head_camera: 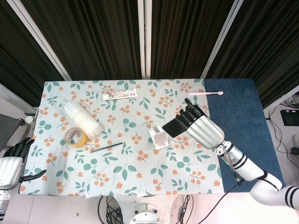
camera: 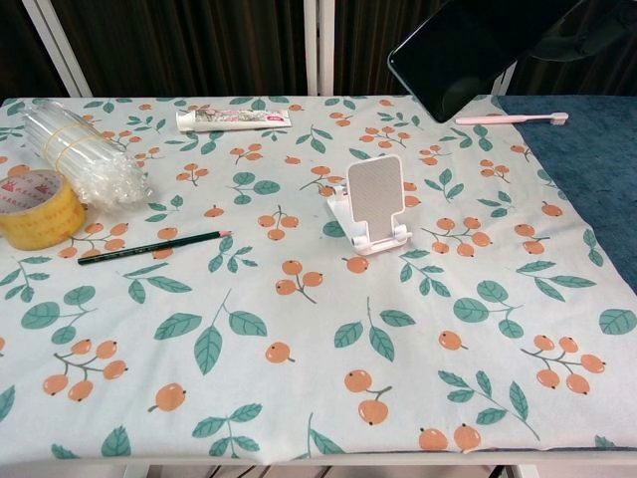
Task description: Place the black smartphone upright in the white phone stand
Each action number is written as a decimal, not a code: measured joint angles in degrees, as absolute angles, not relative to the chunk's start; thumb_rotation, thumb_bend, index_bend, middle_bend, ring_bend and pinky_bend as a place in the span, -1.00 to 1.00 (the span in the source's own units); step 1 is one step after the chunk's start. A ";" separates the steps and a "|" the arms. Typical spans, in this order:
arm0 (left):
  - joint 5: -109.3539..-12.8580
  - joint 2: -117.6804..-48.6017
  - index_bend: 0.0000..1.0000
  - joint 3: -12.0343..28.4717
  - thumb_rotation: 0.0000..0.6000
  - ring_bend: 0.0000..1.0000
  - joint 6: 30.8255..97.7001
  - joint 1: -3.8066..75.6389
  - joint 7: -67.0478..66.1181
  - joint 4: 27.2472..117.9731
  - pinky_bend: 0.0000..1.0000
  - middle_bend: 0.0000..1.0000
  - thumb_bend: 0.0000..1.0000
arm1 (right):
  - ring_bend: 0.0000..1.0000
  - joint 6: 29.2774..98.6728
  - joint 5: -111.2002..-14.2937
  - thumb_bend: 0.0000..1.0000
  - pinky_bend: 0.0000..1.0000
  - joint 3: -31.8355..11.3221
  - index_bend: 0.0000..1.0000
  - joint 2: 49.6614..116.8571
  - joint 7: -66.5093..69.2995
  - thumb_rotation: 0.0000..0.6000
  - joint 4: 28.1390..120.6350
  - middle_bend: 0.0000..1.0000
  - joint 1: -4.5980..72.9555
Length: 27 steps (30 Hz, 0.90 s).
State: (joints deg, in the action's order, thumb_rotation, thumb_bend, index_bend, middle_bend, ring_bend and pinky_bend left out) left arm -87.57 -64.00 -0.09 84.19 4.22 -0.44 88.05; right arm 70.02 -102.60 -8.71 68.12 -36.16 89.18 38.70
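We see the black smartphone point(camera: 468, 50) tilted in the air, above and right of the white phone stand point(camera: 373, 204), which stands upright on the floral cloth.

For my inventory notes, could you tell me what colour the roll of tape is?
The roll of tape is yellow, clearest in the chest view.

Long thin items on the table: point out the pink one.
The pink toothbrush at the far right edge, straddling the floral cloth and blue mat; the pencil is dark, the toothpaste tube white.

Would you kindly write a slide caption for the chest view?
Right hand holds the black smartphone tilted in the air above the white phone stand.
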 measured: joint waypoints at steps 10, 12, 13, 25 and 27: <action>-87.54 -64.02 -0.82 -0.04 0.21 -0.74 84.28 4.21 -0.41 88.00 -0.57 -0.89 -0.88 | -0.28 64.60 -115.51 -0.44 -1.00 -7.58 0.10 65.34 -41.50 1.00 82.83 -0.18 47.45; -87.46 -64.08 -0.82 -0.03 0.21 -0.74 84.31 4.15 -0.39 87.90 -0.57 -0.89 -0.88 | -0.28 63.65 -117.50 -0.44 -1.00 -7.18 0.10 64.96 -41.54 1.00 81.71 -0.20 49.20; -87.44 -64.12 -0.82 -0.05 0.20 -0.74 84.31 4.13 -0.38 87.86 -0.57 -0.89 -0.88 | -0.28 63.32 -118.86 -0.44 -1.00 -6.82 0.10 64.80 -41.22 1.00 80.86 -0.20 50.31; -87.43 -64.25 -0.82 -0.14 0.20 -0.74 84.58 3.85 -0.13 87.45 -0.57 -0.89 -0.88 | -0.32 64.04 -128.83 -0.45 -1.00 -1.87 -0.01 67.63 -31.35 1.00 70.42 -0.28 58.81; -87.43 -64.23 -0.82 -0.15 0.21 -0.74 84.60 3.82 -0.13 87.44 -0.57 -0.89 -0.88 | -0.34 64.12 -130.13 -0.45 -1.00 -1.16 -0.02 68.27 -30.77 1.00 69.29 -0.31 59.97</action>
State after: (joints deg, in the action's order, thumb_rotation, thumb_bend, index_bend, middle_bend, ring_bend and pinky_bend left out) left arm -87.43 -64.23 -0.15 84.60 3.82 -0.13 87.44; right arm 64.12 -130.13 -1.16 68.27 -30.77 69.29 59.97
